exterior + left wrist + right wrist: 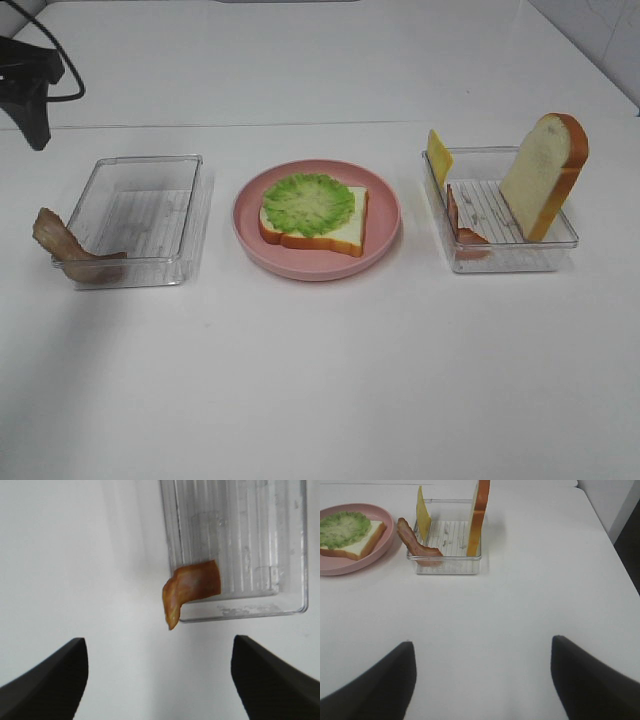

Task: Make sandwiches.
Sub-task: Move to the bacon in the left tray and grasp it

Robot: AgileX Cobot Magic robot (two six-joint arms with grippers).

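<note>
**Exterior high view, with both wrist views: sandwich parts around the pink plate [316,270]**

On the plate lies one bread slice [345,232], flat, with a lettuce leaf [308,203] covering most of it. Left of the plate stands a clear tray [150,161]. A brown bacon strip [68,248] hangs over its near corner on the side away from the plate, one end inside the tray and the other outside it. Right of the plate stands a second clear tray [505,265]. It holds a yellow cheese square [438,155] leaning at the wall nearest the plate, a streaked pink strip [462,228] just beside the cheese, and a second bread slice [540,175] upright at the wall farthest from the plate.

Left wrist view: the left gripper [160,680] hangs over the table [75,555] near the bacon strip, jaws wide apart and gripping nothing. Right wrist view: the right gripper [482,680] hangs over the table, well apart from the plate, jaws likewise wide apart and gripping nothing.
</note>
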